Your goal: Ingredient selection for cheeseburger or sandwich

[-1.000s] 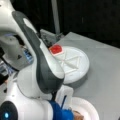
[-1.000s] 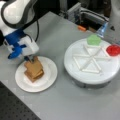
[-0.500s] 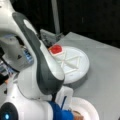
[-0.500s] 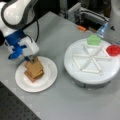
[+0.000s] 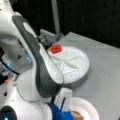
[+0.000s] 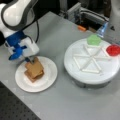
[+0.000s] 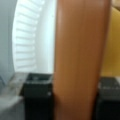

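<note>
The gripper (image 6: 28,59) is still clamping the top tan bread slice (image 6: 35,68) between its black fingers (image 7: 37,100), holding it on the small sandwich stack (image 6: 34,71) that is sitting on the plain white plate (image 6: 48,78), just as half a second earlier. On the divided tray (image 6: 82,75), well apart toward a front view's right, the green piece (image 6: 94,39) and red disc (image 6: 113,49) are lying unchanged.

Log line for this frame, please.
tool: shut on top bread slice | sandwich: on plate | divided tray: green piece, red disc
</note>
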Available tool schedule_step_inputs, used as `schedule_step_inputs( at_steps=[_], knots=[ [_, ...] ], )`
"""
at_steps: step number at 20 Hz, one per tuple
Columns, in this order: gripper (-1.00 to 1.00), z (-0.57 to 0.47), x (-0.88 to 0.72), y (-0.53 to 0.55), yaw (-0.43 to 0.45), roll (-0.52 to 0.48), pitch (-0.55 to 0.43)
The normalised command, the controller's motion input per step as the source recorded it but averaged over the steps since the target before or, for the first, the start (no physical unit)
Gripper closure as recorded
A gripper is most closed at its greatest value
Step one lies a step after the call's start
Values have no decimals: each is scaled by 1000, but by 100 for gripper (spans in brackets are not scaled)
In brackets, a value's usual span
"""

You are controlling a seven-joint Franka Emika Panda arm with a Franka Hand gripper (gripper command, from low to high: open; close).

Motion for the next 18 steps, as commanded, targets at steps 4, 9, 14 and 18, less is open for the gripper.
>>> schedule_step_inputs(
  at_steps=[4,9,14,18],
  knots=[
    [-100,-12,286,-271,159,241,-14],
    [-100,-4,291,-273,156,243,-22],
    [-100,9,291,-284,152,241,-21],
    [-100,30,276,-277,154,251,-12]
  ],
)
